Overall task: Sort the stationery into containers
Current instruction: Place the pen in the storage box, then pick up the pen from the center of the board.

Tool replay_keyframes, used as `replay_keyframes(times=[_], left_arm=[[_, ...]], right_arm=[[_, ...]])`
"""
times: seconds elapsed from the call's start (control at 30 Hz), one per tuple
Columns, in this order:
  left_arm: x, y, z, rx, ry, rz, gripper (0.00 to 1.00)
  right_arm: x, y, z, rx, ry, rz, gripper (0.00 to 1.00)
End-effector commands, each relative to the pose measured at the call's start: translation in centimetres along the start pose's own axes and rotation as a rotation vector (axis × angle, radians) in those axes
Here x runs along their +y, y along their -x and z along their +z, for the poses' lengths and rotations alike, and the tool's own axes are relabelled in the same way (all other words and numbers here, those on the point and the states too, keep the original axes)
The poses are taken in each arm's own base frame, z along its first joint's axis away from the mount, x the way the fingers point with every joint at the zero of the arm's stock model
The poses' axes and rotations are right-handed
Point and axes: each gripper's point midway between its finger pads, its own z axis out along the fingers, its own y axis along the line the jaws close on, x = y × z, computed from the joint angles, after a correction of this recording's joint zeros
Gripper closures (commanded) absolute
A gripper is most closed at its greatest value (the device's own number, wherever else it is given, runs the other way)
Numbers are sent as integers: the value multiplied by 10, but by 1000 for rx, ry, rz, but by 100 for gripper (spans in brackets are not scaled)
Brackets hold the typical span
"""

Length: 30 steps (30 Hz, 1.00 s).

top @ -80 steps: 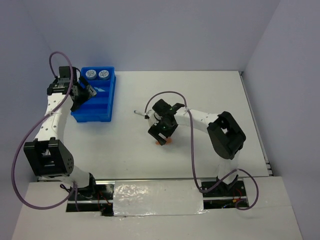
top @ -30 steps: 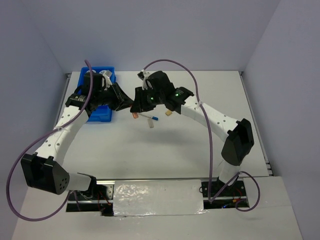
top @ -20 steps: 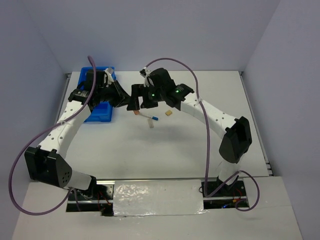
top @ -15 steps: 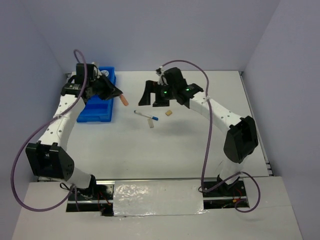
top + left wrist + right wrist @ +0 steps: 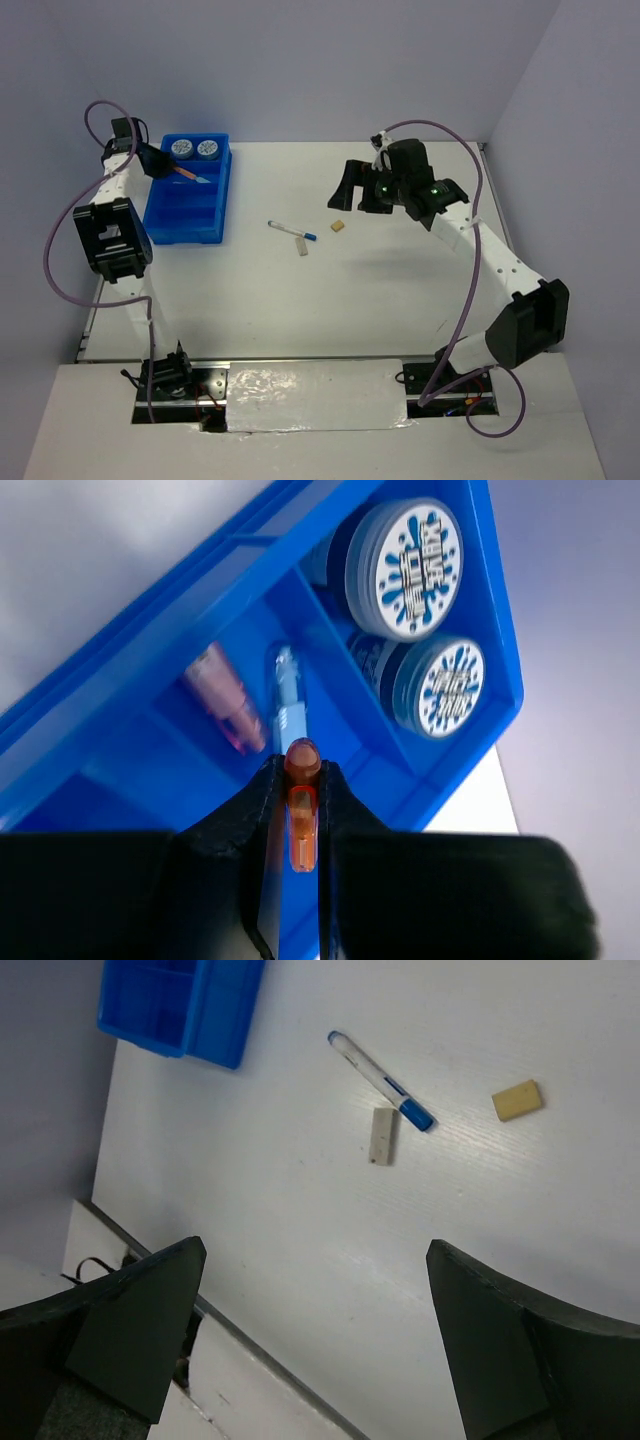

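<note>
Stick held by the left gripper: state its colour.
Orange. The stick shows best in the left wrist view, pinched in the left gripper.

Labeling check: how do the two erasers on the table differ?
The tan eraser is short and blocky; the grey eraser is longer and slimmer. The grey one lies beside the pen's capped end; the tan one sits apart. Both lie on the table, outside the blue tray.

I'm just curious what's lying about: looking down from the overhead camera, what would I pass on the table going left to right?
blue tray → white pen with blue cap → beige eraser. The grey eraser lies within the pen's sideways span, so I leave it out of the order.
</note>
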Motion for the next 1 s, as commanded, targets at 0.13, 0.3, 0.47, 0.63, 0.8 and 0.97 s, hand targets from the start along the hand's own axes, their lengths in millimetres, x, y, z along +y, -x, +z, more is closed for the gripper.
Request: replay_keyframes(times=[0.13,0.3,0.47,0.63,0.8,0.97], left_arm=[[-48,27,10,-85,-163,-64,86],[-35,15,30,-38,-132,-72,51],[-22,6,31,-27,-115,-81,36],[-34,5,19,-6,-144,-56,28],[-70,12,-48,-19,-131,106,1],[-55,-21,-98,12,-17,319,1]], right_arm=[[-15,-21,-4,68,-29,-47,0],[-18,-21,2,84,-38,-57,0],[-24,-15,15,120,-65,-82,0],[-21,-17,43,193,-9,-140,0],[-22,-22,100,305,-141,-445,9],[-37,-50,163,397,-232,-585,45]])
